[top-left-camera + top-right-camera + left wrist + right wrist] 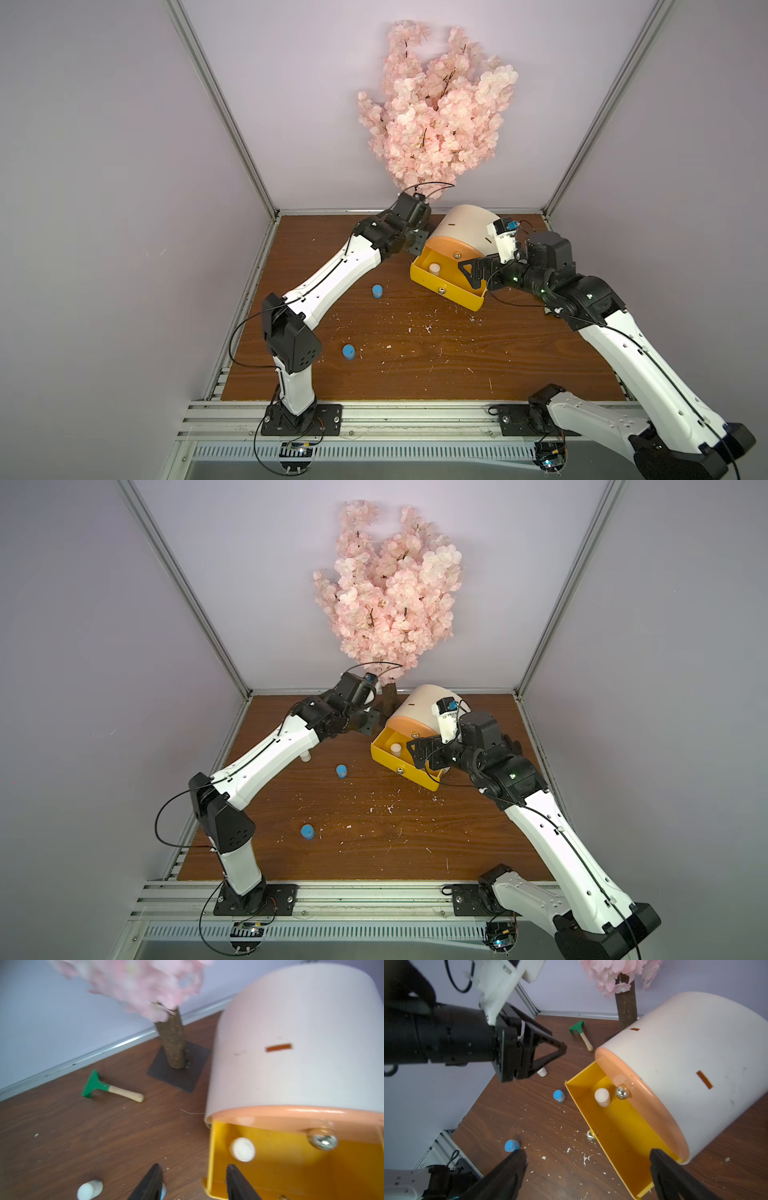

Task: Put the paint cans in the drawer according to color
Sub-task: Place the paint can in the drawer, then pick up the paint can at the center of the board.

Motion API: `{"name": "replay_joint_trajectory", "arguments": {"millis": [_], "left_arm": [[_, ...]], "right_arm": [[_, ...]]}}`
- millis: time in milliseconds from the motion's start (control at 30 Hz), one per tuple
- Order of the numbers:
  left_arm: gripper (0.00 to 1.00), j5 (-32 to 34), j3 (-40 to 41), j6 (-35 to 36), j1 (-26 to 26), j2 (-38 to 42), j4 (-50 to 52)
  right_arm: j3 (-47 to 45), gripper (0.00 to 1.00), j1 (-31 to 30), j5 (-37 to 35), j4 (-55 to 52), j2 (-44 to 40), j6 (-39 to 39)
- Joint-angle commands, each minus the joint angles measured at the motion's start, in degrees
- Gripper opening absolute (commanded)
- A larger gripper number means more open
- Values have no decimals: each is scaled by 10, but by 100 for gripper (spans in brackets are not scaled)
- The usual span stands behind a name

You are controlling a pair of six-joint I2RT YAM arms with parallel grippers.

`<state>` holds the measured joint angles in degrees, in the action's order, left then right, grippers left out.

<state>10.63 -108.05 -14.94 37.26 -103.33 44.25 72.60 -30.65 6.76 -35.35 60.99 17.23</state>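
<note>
The cream drawer cabinet (465, 226) stands at the back with its yellow drawer (446, 291) pulled out. One white paint can (434, 268) (243, 1149) (602, 1096) stands inside it. My left gripper (193, 1169) is open and holds nothing, straddling the drawer's left corner: one finger over the drawer, one over the table. My right gripper (588, 1153) is wide open above the drawer's front wall, also holding nothing. Another white can (306, 756) (89, 1189) stands on the table under the left arm. Two blue cans (377, 291) (349, 351) stand on the table left of the drawer.
A pink blossom tree (436, 112) rises on a trunk (172, 1043) with a dark base plate just left of the cabinet. A green-headed toy tool (97, 1084) lies near the back wall. White flecks (428, 330) litter the wooden table (415, 365). Walls close in on three sides.
</note>
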Motion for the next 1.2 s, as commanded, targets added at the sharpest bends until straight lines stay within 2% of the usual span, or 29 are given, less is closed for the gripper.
{"name": "replay_joint_trajectory", "arguments": {"millis": [0, 300, 500, 633, 900, 1167], "left_arm": [[55, 19, 45, 0, -57, 7, 14], [62, 1, 142, 8, -184, -3, -3], [63, -35, 180, 16, -250, -48, -21], [65, -34, 202, 19, -269, -66, -37], [65, -79, 222, 25, -281, -106, -64], [62, -53, 227, 27, -288, -123, -72]], "right_arm": [[6, 99, -42, -40, 22, 15, 25], [-18, 99, -134, -58, 61, 55, 25], [-26, 99, -152, -68, 74, 65, 27], [-25, 99, -153, -76, 73, 66, 26], [-25, 99, -155, -86, 73, 57, 29], [-21, 99, -155, -92, 68, 52, 33]]}}
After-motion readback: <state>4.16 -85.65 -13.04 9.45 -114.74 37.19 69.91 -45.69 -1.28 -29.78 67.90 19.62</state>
